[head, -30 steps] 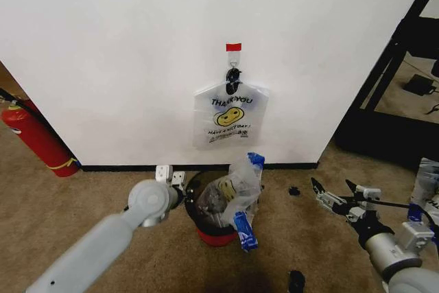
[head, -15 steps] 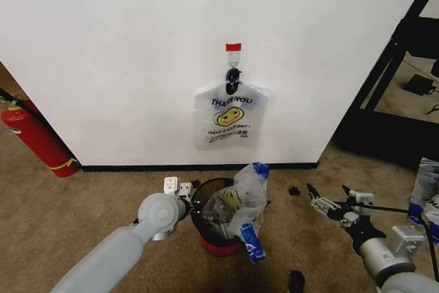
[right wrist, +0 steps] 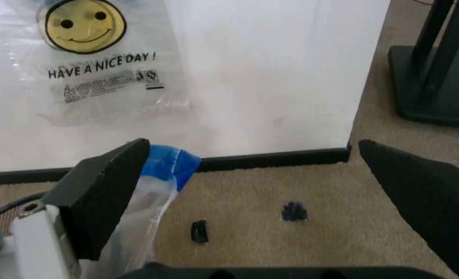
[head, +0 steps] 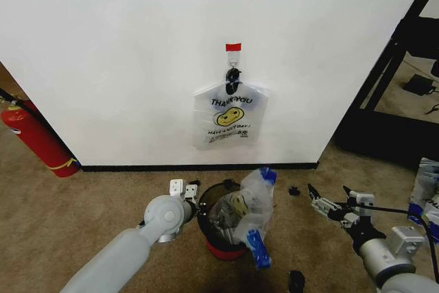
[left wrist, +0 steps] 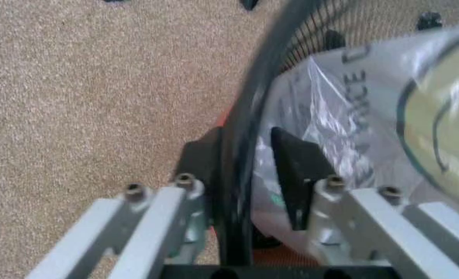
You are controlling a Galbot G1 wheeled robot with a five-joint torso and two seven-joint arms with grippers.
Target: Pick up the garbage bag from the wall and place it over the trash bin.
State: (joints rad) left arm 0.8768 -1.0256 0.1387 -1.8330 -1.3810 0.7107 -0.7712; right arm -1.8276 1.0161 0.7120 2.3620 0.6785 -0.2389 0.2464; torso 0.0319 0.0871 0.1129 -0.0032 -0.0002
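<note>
The garbage bag point(head: 250, 204), translucent white with a smiley and blue patches, is bunched in and over the trash bin point(head: 214, 195), a black mesh basket with a red base on the carpet below the wall point(head: 103, 66). My left gripper point(head: 184, 190) is at the bin's left side. In the left wrist view its fingers point(left wrist: 291, 168) are slightly open across the bin's rim point(left wrist: 245, 116), with the bag's plastic point(left wrist: 384, 116) against the inner finger. My right gripper point(head: 328, 190) hovers open to the right of the bin, holding nothing. The right wrist view shows the bag's blue edge point(right wrist: 167, 165).
A matching smiley bag point(head: 230, 116) hangs from a black hook point(head: 233, 77) under a red tape strip point(head: 233, 47). A red fire extinguisher point(head: 34, 138) leans at the left. A black frame point(head: 391, 73) stands at the right. Small black bits point(head: 293, 190) lie on the carpet.
The bin, with the bag in it and my left gripper on its rim, has slid to the right. The right gripper has shifted slightly and stays open.
</note>
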